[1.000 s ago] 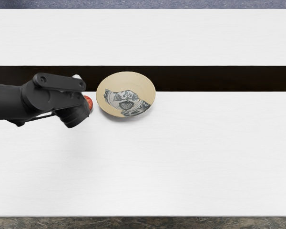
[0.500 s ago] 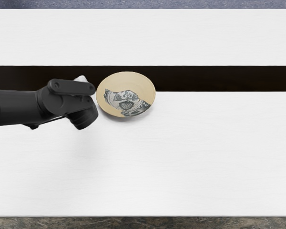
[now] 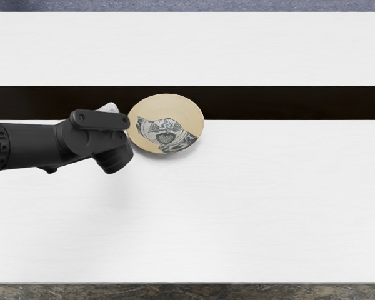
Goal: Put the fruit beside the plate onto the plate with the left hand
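white tabletop (image 3: 237,206) in front of me, faint grain to it, dark gap (image 3: 287,103) running straight across the far side, another white slab (image 3: 237,50) beyond that, speckled dark strip (image 3: 187,292) along the bottom edge

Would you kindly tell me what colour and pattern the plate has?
The plate is tan with a blue-grey and white centre design, shown in the head view.
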